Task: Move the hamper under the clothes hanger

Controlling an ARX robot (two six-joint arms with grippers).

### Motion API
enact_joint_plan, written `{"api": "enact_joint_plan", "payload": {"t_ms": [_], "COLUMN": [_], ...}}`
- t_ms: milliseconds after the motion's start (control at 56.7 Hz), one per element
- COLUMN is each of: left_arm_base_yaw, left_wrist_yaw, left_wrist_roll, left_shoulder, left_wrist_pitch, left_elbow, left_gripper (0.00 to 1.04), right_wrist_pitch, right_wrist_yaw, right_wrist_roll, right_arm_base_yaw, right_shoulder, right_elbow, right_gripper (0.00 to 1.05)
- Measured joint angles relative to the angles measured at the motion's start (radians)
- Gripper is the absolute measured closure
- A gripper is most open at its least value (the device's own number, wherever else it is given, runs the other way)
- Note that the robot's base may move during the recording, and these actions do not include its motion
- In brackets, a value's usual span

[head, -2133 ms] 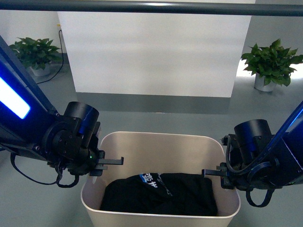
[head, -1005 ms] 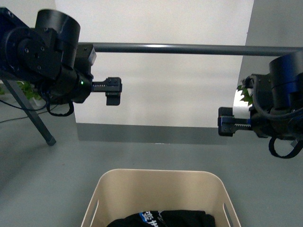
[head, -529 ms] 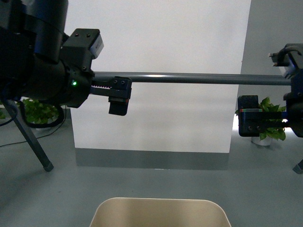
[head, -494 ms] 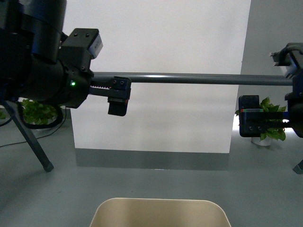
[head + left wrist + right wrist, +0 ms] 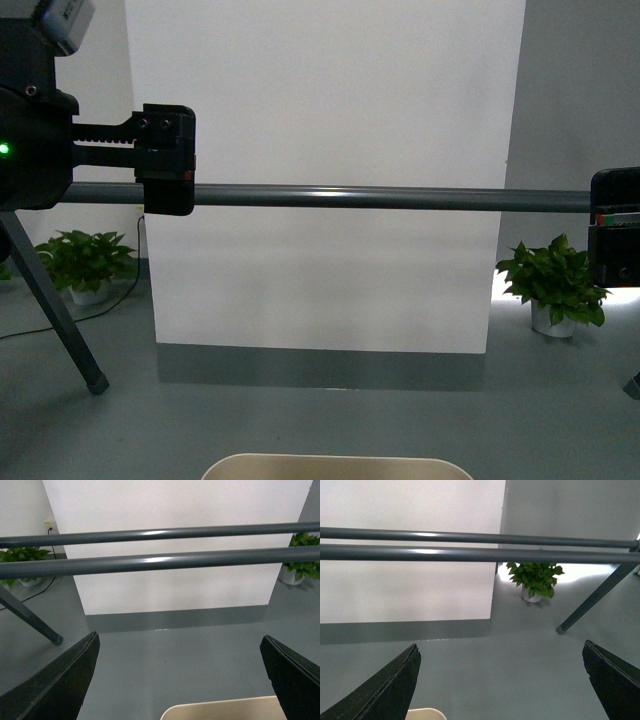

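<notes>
Below the clothes hanger (image 5: 380,197): your hamper (image 5: 335,467) rim.
Your left gripper (image 5: 182,680) and right gripper (image 5: 502,680) flank its bar, both spread wide, empty.

Grey floor (image 5: 300,410) carries hamper (image 5: 335,468), rack leg (image 5: 55,310), 2 potted plants (image 5: 552,290).

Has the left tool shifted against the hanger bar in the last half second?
Yes. The left tool has risen and moved left; it now sits across the clothes hanger bar, not below it.
</notes>
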Motion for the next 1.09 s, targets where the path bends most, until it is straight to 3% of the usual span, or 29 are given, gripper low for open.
{"api": "enact_joint_plan", "payload": {"t_ms": [71, 212, 564, 635, 793, 899, 970, 1093], "left_arm_base_yaw": [0.000, 0.024, 0.121, 0.135, 0.156, 0.210, 0.229, 0.233], "left_wrist_yaw": [-0.031, -0.014, 0.070, 0.084, 0.105, 0.174, 0.174, 0.177], "left_wrist_roll": [-0.026, -0.049, -0.071, -0.070, -0.070, -0.070, -0.071, -0.071], "left_shoulder": [-0.038, -0.127, -0.363, -0.406, -0.483, -0.542, -0.575, -0.633], "left_wrist_pitch": [0.002, 0.047, 0.156, 0.158, 0.154, 0.138, 0.125, 0.097], "left_elbow": [-0.046, -0.182, -0.547, -0.593, -0.663, -0.704, -0.725, -0.755], "left_gripper": [0.16, 0.35, 1.03, 1.01, 1.01, 1.01, 1.01, 1.01], "right_wrist_pitch": [0.037, -0.023, 0.008, 0.005, -0.021, -0.048, -0.068, -0.105], "right_wrist_yaw": [0.016, -0.173, -0.317, -0.333, -0.360, -0.390, -0.447, -0.452], "right_wrist_roll": [-0.050, 0.024, 0.092, 0.091, 0.094, 0.095, 0.095, 0.095], "right_arm_base_yaw": [0.024, -0.002, -0.130, -0.147, -0.175, -0.200, -0.245, -0.272], "right_shoulder": [0.000, -0.050, -0.292, -0.334, -0.416, -0.472, -0.509, -0.569], "right_elbow": [-0.013, -0.060, -0.353, -0.388, -0.445, -0.475, -0.492, -0.516], "right_gripper": [0.08, 0.24, 0.93, 1.04, 1.03, 1.03, 1.03, 1.03]}}
